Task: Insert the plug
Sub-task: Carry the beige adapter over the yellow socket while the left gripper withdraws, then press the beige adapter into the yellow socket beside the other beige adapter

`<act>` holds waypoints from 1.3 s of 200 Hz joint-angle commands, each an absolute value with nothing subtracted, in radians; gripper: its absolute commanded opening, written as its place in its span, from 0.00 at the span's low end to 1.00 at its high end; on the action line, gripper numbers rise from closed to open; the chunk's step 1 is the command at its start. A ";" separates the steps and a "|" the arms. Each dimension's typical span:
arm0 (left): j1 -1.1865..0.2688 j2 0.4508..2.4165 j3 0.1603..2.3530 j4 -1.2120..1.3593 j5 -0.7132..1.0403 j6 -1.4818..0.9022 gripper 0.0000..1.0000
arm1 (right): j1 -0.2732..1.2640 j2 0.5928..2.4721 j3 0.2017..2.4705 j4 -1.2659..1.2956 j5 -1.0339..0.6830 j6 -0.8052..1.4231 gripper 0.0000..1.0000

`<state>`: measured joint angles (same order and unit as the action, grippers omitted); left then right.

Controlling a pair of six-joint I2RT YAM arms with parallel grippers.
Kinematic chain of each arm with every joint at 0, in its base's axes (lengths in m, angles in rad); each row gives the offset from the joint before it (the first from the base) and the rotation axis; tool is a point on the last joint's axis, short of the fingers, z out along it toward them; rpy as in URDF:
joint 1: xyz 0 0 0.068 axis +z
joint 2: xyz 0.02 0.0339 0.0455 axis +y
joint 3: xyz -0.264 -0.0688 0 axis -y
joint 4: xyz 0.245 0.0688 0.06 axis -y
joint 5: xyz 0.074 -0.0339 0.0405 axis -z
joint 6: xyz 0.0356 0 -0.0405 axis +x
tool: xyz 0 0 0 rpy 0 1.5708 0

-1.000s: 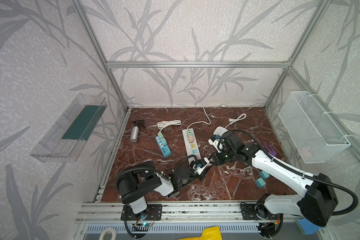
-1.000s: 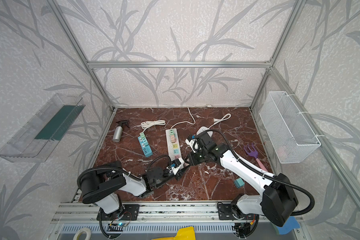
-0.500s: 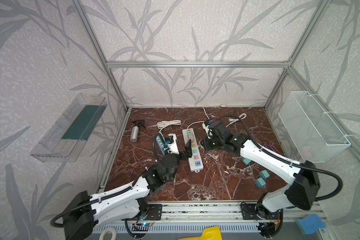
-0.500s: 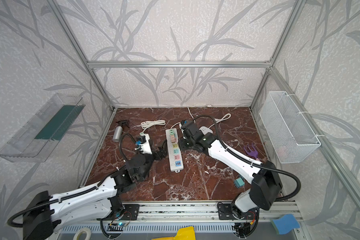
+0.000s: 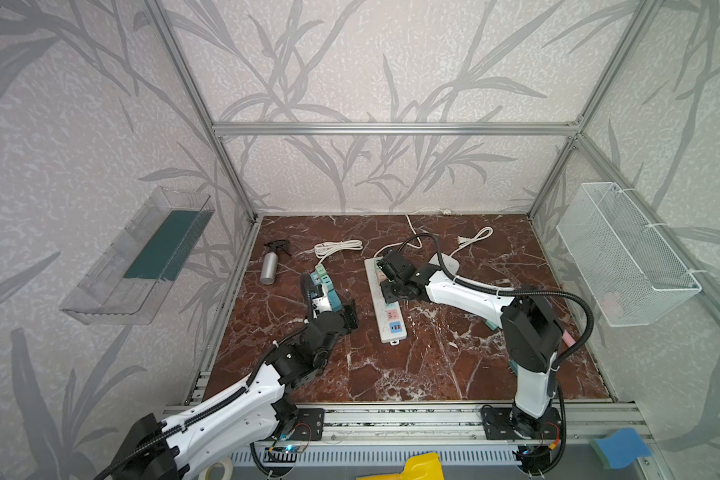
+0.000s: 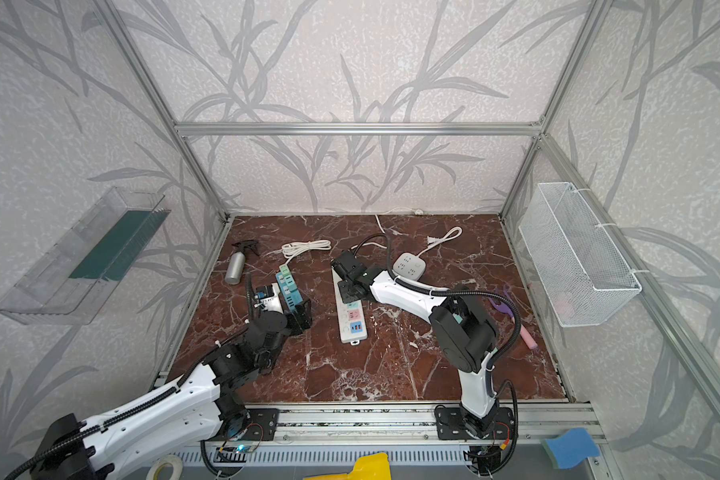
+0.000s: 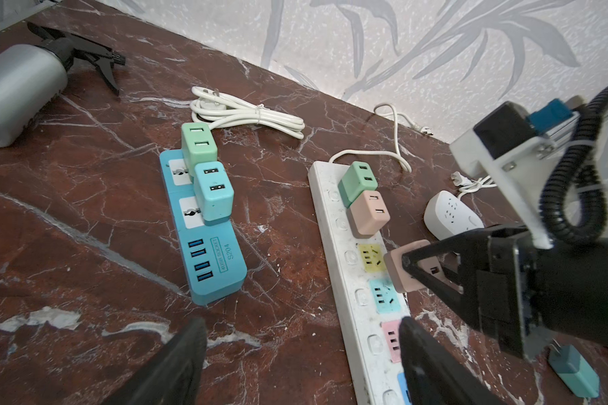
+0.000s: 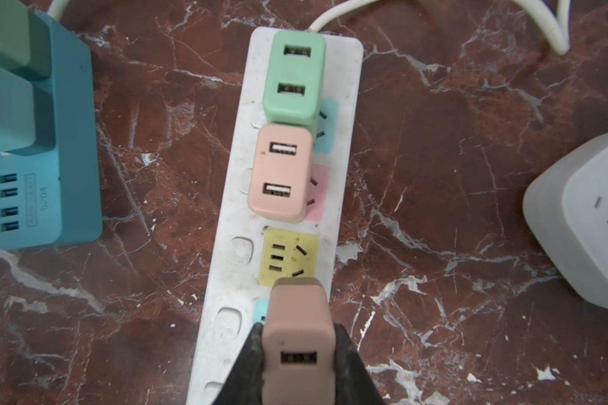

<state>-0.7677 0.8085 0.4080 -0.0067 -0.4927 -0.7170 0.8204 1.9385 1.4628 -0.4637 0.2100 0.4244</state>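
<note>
Both arms have pushed deeper in since a second ago | right hand (image 8: 299, 336) clenched on pink plug (image 8: 295, 308), poised over white power strip (image 8: 225, 245) by yellow socket (image 8: 288, 257); insertion not yet done | left hand (image 7: 301, 336) released, empty

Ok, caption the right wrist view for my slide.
Right gripper, jaws shut on a dusty-pink charger, poised over the white power strip by its free yellow socket.

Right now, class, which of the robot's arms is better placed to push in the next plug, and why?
Right: the right gripper is shut on the pink plug, directly over the white power strip beside a free yellow socket. The left gripper is open and empty.
</note>
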 commanded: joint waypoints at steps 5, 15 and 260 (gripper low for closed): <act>-0.756 0.792 0.392 0.002 -0.485 -0.718 0.86 | 0.824 1.965 1.510 -0.423 0.247 0.446 0.00; -0.751 0.791 0.389 0.002 -0.487 -0.715 0.86 | 0.824 1.980 1.530 -0.436 0.246 0.451 0.00; -0.715 0.727 0.340 0.042 -0.492 -0.658 0.86 | 0.816 2.183 1.759 -0.704 0.206 0.548 0.00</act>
